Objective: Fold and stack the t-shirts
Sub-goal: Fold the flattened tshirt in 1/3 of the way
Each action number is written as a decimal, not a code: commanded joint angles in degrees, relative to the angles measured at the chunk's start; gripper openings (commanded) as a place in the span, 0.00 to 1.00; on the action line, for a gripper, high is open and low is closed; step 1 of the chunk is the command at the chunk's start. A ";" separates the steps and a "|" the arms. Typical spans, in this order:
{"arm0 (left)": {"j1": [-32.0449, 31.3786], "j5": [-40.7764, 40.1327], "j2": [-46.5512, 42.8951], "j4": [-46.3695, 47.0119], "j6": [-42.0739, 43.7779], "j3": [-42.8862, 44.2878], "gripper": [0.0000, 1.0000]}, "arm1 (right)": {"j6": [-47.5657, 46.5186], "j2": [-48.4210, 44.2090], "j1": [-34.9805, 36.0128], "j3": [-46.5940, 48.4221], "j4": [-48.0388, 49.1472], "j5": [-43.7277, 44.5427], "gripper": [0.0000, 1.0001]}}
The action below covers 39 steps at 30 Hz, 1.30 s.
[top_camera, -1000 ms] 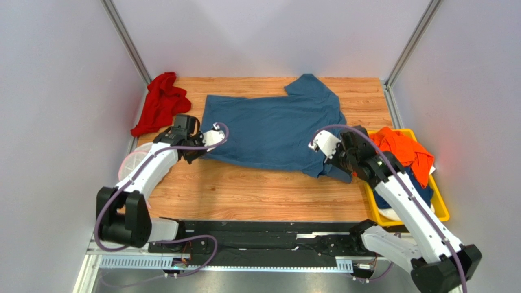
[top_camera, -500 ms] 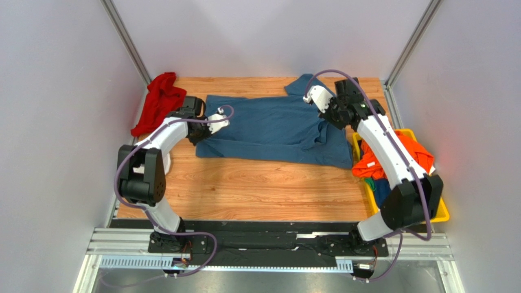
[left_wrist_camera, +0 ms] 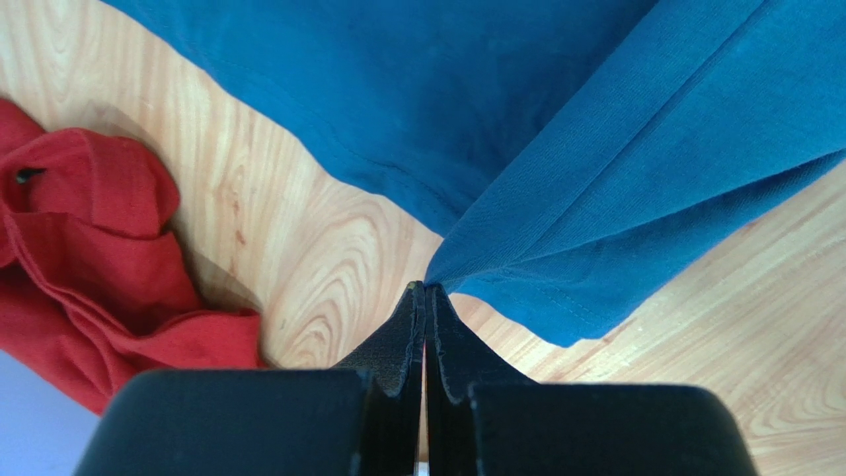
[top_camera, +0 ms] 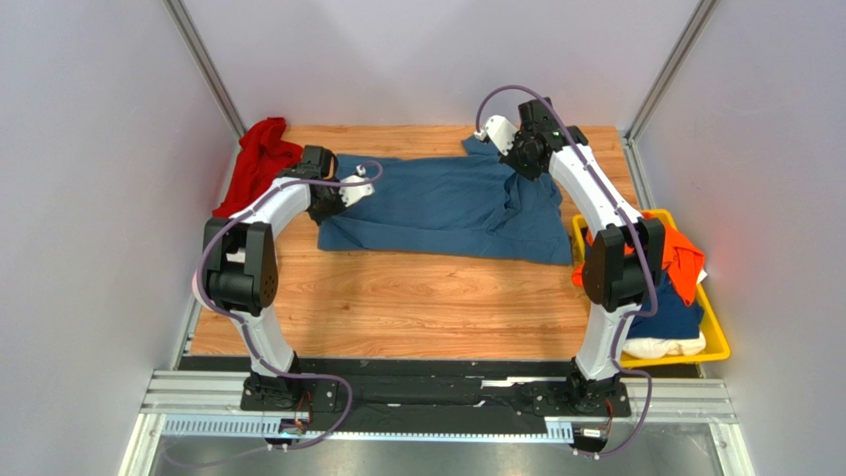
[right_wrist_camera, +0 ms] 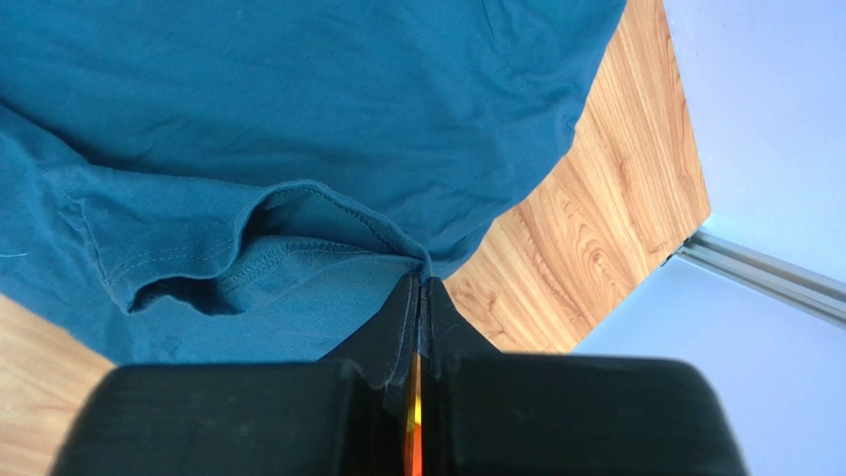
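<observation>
Two grippers to enter. Left one? — clerk

Left gripper [left_wrist_camera: 425, 288]: jaws pressed together, a pinch of the blue t-shirt [top_camera: 447, 203] clamped at the tips. Cloth fans away from the pinch in taut folds. — checker

Right one? — clerk

Right gripper [right_wrist_camera: 422, 283]: jaws likewise closed, clamped on a stitched hem of the same shirt, where the fabric bunches into a loose fold. — checker

Location of the blue shirt? — clerk

Far half of the wooden table [top_camera: 397, 297], stretched between the two grippers; left end gathered at the left gripper, right end drawn up toward the far right corner. Near edge lies flat on the wood, slightly slanted. — checker

Other shirts? — clerk

Three, all in the yellow bin [top_camera: 717, 345] at the table's right edge: orange t-shirt [top_camera: 685, 253] on top at the far end and draped over the rim, navy t-shirt [top_camera: 675, 312] below it, cream t-shirt [top_camera: 665, 347] at the near end. Part of the bin sits behind the right arm. — checker

Anything else? — clerk

One red cloth [top_camera: 260, 159], crumpled at the far left corner, just beside the left gripper, apart from the blue shirt. — checker
</observation>
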 commanded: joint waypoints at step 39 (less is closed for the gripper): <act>0.21 -2.70 11.11 3.01 0.51 15.38 0.05 | -0.09 15.47 -4.44 14.23 2.78 5.75 0.00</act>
